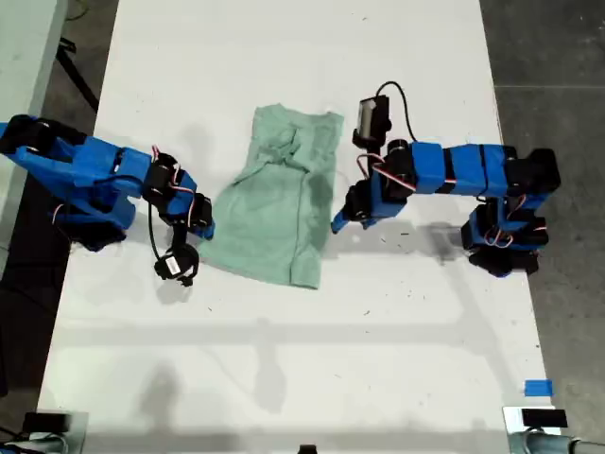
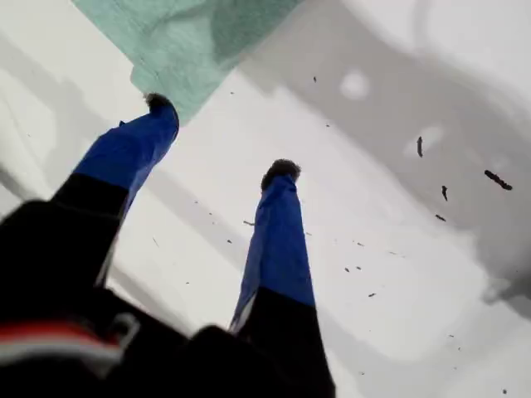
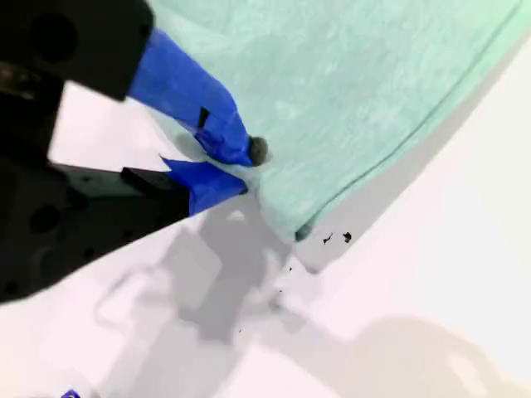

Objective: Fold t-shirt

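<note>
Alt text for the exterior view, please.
Seen from above, a mint-green t-shirt, partly folded and rumpled, lies on a white table between two blue arms, one reaching to its edge from each side of the view.

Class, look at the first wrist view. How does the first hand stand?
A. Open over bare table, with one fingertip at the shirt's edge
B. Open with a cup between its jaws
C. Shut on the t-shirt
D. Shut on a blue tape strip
A: my first hand is spread open with only white table between its jaws, and one fingertip lies at the t-shirt edge.
</note>
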`<state>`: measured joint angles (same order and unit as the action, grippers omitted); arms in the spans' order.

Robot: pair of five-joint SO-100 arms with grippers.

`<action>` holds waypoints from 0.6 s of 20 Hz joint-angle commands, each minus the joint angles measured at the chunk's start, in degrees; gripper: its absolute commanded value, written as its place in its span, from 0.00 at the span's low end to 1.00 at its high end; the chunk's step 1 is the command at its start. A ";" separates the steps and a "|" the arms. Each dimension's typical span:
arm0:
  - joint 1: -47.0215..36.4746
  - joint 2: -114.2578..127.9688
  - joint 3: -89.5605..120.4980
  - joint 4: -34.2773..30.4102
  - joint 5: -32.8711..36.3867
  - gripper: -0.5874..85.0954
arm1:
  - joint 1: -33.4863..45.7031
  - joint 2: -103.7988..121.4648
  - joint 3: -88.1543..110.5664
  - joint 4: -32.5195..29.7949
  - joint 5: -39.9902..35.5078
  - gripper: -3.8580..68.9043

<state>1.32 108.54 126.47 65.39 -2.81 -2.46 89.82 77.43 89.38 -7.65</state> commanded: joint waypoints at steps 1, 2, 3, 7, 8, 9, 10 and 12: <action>-2.55 3.87 -2.99 3.60 0.97 0.01 | -1.05 4.92 -0.26 -1.23 0.88 0.41; -3.60 3.87 -2.99 4.92 0.97 0.01 | -1.23 4.92 -0.18 -1.23 1.05 0.41; -4.57 3.87 -2.90 5.63 0.97 0.01 | -1.32 5.10 0.00 -1.23 1.23 0.41; -2.02 -0.97 -11.34 4.75 2.99 0.01 | -1.67 5.54 0.53 -1.23 1.85 0.41; -0.88 -4.66 -16.35 5.80 3.69 0.01 | -1.58 5.63 0.53 -1.23 1.85 0.41; 0.26 -8.61 -21.53 7.03 4.04 0.01 | -1.58 5.63 0.53 -1.32 1.85 0.41; 1.14 -13.01 -27.33 8.96 4.22 0.01 | -1.58 5.63 0.53 -1.32 1.85 0.41; 2.64 -21.62 -39.02 12.92 5.01 0.01 | -1.49 5.71 0.79 -1.32 1.85 0.41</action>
<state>1.85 92.11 100.02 75.23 1.32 -3.25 91.49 78.49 88.95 -6.24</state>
